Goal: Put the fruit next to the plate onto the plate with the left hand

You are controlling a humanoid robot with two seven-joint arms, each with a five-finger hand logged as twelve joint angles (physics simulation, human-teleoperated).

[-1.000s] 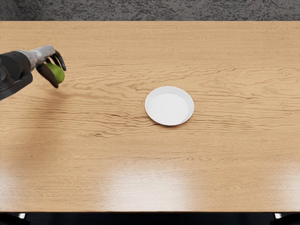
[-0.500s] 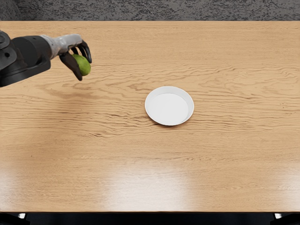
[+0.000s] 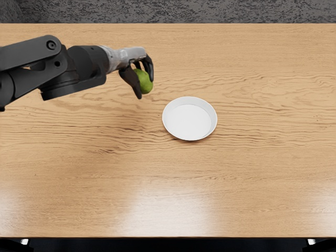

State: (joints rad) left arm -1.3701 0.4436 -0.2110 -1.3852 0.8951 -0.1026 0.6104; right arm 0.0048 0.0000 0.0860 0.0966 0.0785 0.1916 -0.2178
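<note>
One view is all you have, the head view, looking down at a slant on a pale wooden worktop (image 3: pixel 168 178) with strong wavy grain. Your left arm (image 3: pixel 52 65) comes in from the left edge, dark and bulky along most of its length and grey at the wrist, and it reaches across the far left part of the worktop. At its end the left robot hand (image 3: pixel 135 71) is closed around a small green fruit (image 3: pixel 145 83). The dark fingers (image 3: pixel 149 65) curl over its top and far side, and the thumb (image 3: pixel 134 86) runs down its near left side, so you see only the fruit's lower right part between them. You cannot tell the kind of fruit beyond its yellow-green skin and rounded shape. It hangs in the grasp rather than lying on the wood, and a faint shadow falls on the worktop below and to the left of the arm. A round white plate (image 3: pixel 189 122) with a raised rim sits near the middle of the worktop, its whole inside showing. The fruit is up and to the left of the plate in the picture, near its rim but apart from it, with bare wood between them. Three soft bright patches of reflected light lie on the near part of the worktop, and a dark speckled floor (image 3: pixel 210 10) shows beyond its far edge
</note>
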